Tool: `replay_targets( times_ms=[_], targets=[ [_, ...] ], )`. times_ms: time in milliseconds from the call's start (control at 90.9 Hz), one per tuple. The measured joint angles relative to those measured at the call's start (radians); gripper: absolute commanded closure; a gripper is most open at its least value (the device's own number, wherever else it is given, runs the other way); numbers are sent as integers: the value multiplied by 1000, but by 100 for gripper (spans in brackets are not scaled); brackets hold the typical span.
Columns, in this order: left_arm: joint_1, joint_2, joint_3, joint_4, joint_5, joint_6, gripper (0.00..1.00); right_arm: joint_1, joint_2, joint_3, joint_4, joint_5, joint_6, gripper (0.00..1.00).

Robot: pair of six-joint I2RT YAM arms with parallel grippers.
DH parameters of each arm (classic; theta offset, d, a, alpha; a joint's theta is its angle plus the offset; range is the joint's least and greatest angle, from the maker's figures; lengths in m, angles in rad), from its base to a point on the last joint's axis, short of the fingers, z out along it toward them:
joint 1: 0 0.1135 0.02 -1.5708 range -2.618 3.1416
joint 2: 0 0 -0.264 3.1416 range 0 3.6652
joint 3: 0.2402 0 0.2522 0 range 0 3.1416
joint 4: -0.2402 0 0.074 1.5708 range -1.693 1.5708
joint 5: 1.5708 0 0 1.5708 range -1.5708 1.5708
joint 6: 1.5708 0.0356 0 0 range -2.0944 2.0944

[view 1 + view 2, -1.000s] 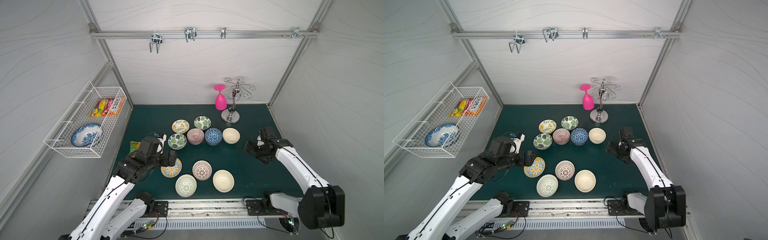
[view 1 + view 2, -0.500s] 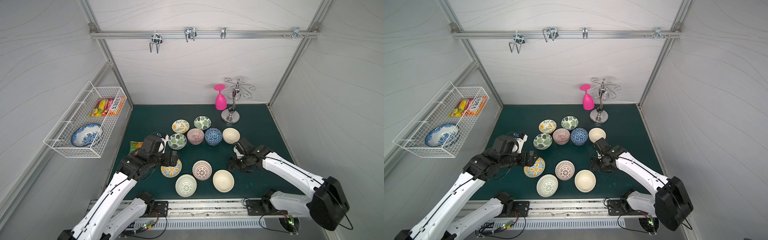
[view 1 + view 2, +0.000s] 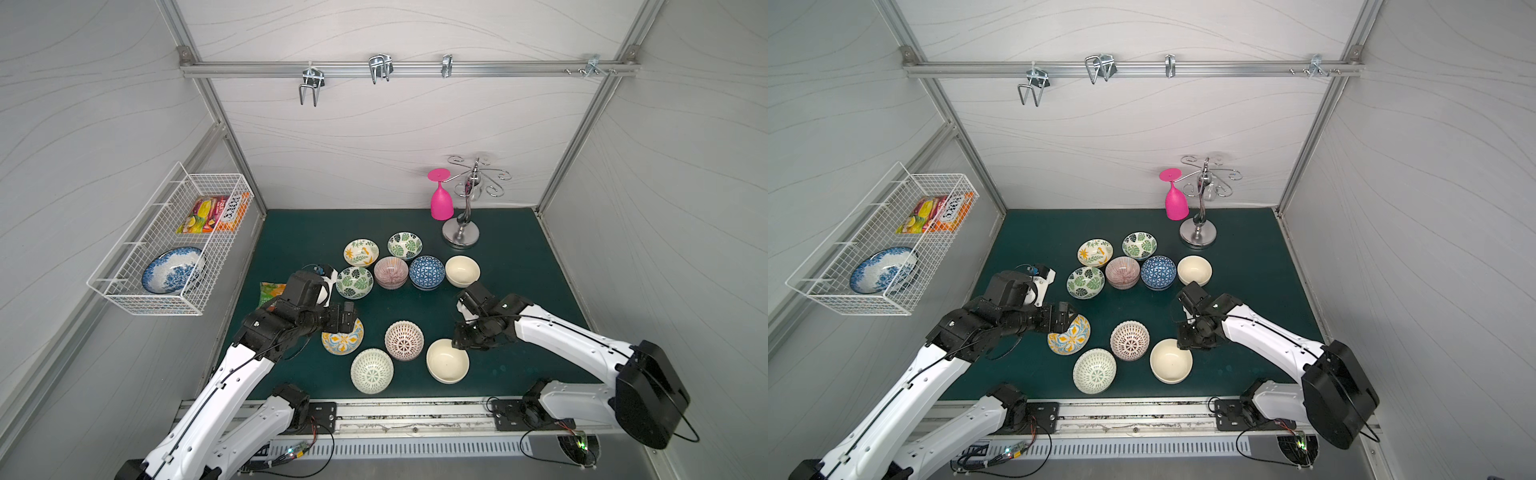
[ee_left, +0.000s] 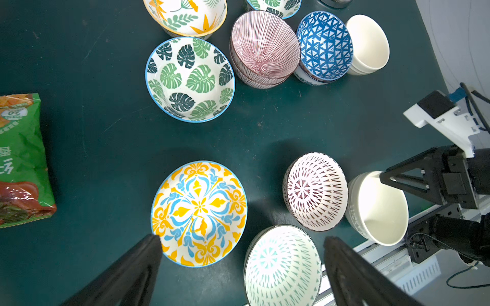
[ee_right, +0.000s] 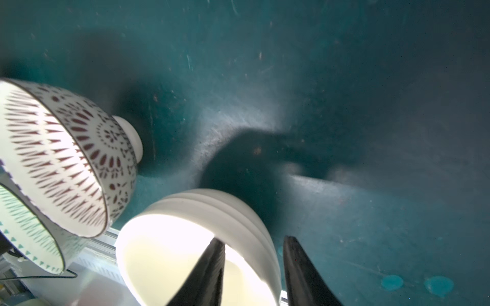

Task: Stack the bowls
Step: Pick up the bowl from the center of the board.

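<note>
The plain cream bowl [image 3: 447,360], ribbed on its outer wall, stands on the desk [image 3: 498,257] just right of the pink lattice bowl [image 3: 404,340]. The right hand [image 5: 252,239], half closed, straddles its rim (whether it pinches cannot be told); the left hand [image 4: 241,238] is spread wide and empty over the yellow floral bowl [image 4: 198,213], left of the lattice bowl. The green snack bag [image 4: 21,159] shows a round "20" badge.

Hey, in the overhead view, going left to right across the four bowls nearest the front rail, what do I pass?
You pass the yellow floral bowl → green lattice bowl → pink lattice bowl → plain cream bowl.
</note>
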Motion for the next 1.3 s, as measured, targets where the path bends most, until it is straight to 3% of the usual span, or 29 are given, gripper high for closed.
replay_targets(
  times_ms=[275,792,1299],
  targets=[
    [0,0,0,0,0,0,0,41,4,0,-20,33,-8,62],
    [0,4,0,0,-1,0,0,71,14,-1,-39,70,-21,82],
    [0,14,0,0,-1,0,0,41,-98,-18,-102,142,10,99]
  ],
)
